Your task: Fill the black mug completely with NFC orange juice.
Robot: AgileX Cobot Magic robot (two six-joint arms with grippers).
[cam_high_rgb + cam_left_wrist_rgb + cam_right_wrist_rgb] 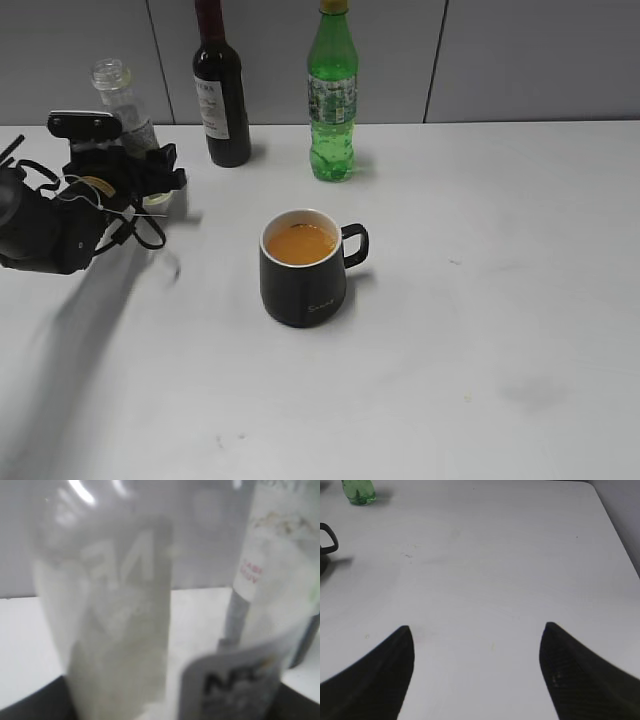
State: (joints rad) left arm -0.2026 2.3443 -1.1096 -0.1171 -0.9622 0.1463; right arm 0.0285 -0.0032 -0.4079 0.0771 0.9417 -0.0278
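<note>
The black mug (303,283) stands upright near the middle of the white table (480,360), its loop handle turned toward 3 o'clock and small gold script low on its side. Inside the white rim the NFC orange juice (300,243) sits close to the top — an opaque orange pool, a little short of the lip. At about 12 o'clock from the mug, near the table's far edge, stands a green soda bottle (332,100); at about 11 o'clock, beside it, a dark wine bottle (221,90) with a pale label. Farther out, at roughly 10 o'clock from the mug, the left gripper (140,185) holds a small clear bottle (122,100) upright on the table, the ribbed open neck rising above the black fingers; the bottle looks empty or nearly so. In the left wrist view that clear bottle (115,615) fills the frame, blurred, with part of its label at the lower right and the wine bottle's label behind it — the claw is pinching the bottle, as far as the exterior view shows. The right gripper (477,645) hovers over bare table well away at the mug's right, its two dark fingers (375,675) spread wide with nothing between them; the mug's handle and the green bottle's base show at the upper left of that view.
</note>
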